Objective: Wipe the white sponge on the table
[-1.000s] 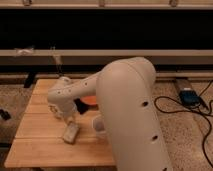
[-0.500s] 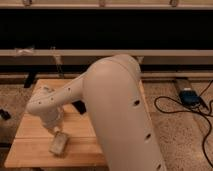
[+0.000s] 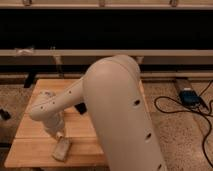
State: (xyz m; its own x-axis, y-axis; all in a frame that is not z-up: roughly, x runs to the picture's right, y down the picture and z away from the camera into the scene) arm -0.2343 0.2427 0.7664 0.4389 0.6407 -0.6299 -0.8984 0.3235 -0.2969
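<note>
The white sponge [image 3: 61, 149] lies on the light wooden table [image 3: 30, 131] near its front left corner, tilted a little. My gripper [image 3: 58, 136] comes down from the bent forearm [image 3: 50, 107] and sits on the sponge's far end, shut on it, with the sponge against the table top. My large cream upper arm [image 3: 120, 115] fills the middle of the view and hides the table's right half.
A dark object [image 3: 80, 108] shows on the table just under my arm. A blue device [image 3: 189, 96] with black cables lies on the floor at right. A bench or rail [image 3: 30, 52] runs behind the table. The table's front edge is close to the sponge.
My gripper has dragged the sponge from the table's middle toward the front left, and my arm has swung over, covering the orange thing seen earlier.
</note>
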